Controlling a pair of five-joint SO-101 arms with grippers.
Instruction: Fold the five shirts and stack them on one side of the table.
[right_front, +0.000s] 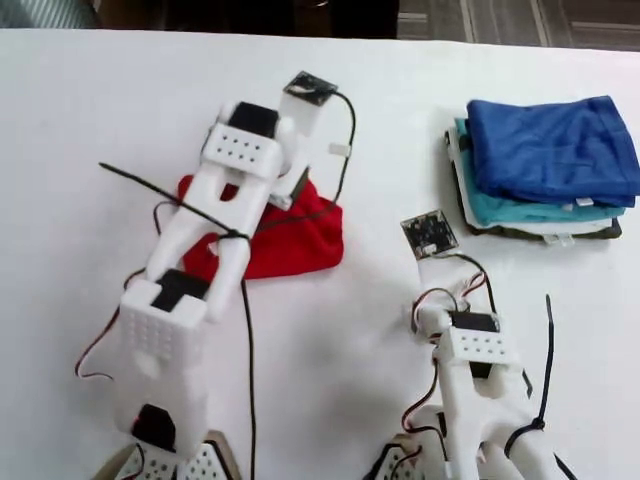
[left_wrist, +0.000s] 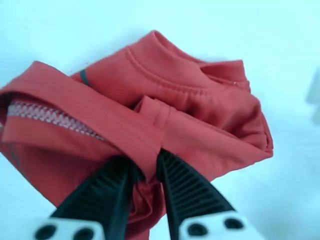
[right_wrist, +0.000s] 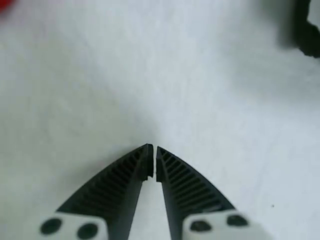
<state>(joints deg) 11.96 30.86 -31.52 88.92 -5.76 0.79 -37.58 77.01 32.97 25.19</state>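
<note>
Red shirt (left_wrist: 200, 115) pinched in the left hand (left_wrist: 146, 162), its wrist view shows; the high view adds the folded stack (right_front: 545, 165). Right hand (right_wrist: 154, 151) clenched, empty, over the table (right_wrist: 150, 75)

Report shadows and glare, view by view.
High view: the white table is evenly bright, with faint soft shadows under the red shirt and the folded stack. Left wrist view: folds shade the cloth by the left gripper. Right wrist view: a dim patch lies ahead of the right gripper.
</note>
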